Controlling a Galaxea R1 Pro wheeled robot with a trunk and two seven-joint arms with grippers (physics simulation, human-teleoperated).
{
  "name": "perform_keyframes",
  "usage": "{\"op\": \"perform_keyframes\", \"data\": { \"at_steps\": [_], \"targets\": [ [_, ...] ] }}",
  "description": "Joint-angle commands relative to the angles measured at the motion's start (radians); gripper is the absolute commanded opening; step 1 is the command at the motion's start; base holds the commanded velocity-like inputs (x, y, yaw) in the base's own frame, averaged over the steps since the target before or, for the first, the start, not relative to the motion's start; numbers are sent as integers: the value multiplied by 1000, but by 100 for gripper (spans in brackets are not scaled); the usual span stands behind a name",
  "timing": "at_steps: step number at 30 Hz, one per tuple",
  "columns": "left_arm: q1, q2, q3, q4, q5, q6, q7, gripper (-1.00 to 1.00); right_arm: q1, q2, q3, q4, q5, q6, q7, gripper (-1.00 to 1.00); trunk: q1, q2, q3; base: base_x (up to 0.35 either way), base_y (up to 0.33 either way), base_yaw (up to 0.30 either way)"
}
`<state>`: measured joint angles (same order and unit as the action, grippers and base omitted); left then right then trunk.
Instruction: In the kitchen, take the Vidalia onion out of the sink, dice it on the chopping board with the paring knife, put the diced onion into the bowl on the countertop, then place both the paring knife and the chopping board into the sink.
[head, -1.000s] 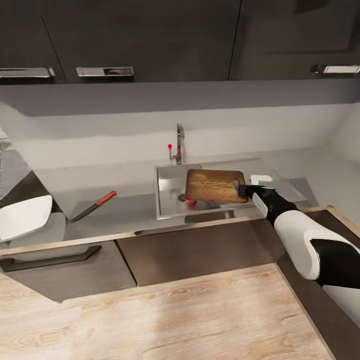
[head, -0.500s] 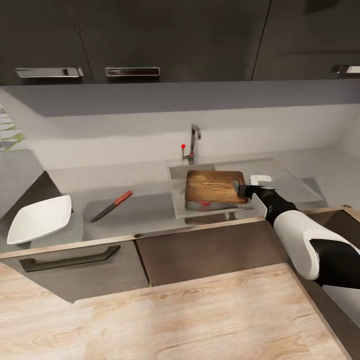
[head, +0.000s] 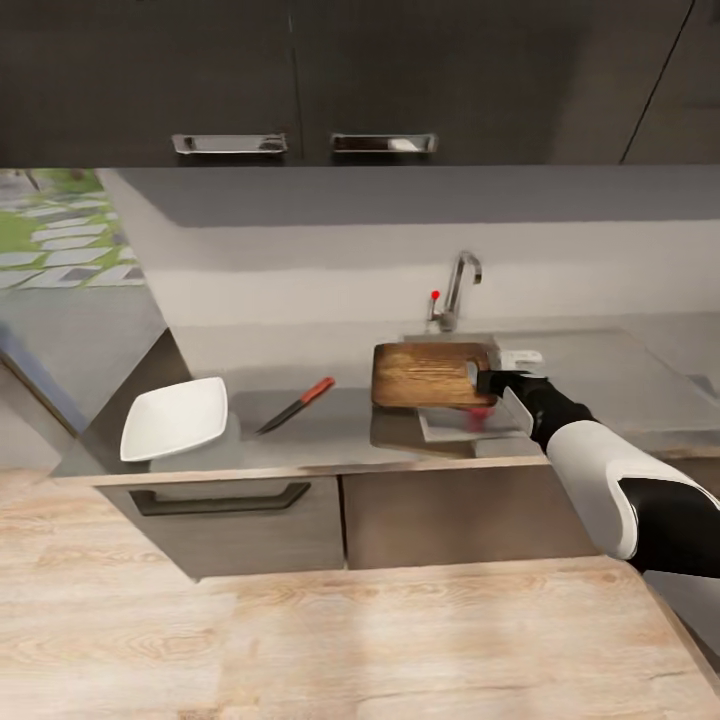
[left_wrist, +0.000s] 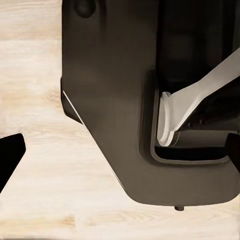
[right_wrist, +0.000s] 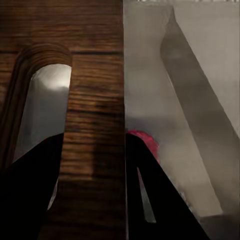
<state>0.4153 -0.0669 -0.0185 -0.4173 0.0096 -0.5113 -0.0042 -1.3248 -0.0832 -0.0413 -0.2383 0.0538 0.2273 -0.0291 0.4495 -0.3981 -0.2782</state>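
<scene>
My right gripper is shut on the short edge of the chopping board, which it holds level above the sink's left part. In the right wrist view the dark fingers clamp the board beside its handle slot. The Vidalia onion shows red in the sink below the board's edge, and again as the onion in the basin. The paring knife, red-handled with a dark blade, lies on the countertop between the white bowl and the board. My left gripper hangs open over the floor.
The chrome tap and its red-knobbed lever stand behind the sink. Black upper cabinets hang above. The counter ends just left of the bowl, with a window beyond. Light wood floor lies below.
The camera has swung left, so counter, sink, knife and bowl have shifted right in the picture. The board, still gripped, now sits over the sink's left part instead of its middle.
</scene>
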Motion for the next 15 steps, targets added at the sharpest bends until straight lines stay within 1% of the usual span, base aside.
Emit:
{"op": "perform_keyframes", "data": {
  "at_steps": [1, 7, 9, 15],
  "targets": [
    [0, 1, -1, -2, 1, -1, 0, 100, -1, 0, -7, -3, 5, 6, 0, -100, 1, -2, -2, 0, 29, 288],
    [0, 1, -1, -2, 1, 0, 0, 100, -1, -2, -8, -3, 6, 6, 0, -100, 1, -2, -2, 0, 7, 268],
    [0, 0, -1, -2, 1, 0, 0, 100, -1, -3, -8, -2, 6, 6, 0, -100, 1, -2, -2, 0, 1, 84],
    [0, 1, -1, -2, 1, 0, 0, 100, -1, -7, -9, -1, 7, 7, 1, -100, 1, -2, -2, 0, 0, 11]
  ]
}}
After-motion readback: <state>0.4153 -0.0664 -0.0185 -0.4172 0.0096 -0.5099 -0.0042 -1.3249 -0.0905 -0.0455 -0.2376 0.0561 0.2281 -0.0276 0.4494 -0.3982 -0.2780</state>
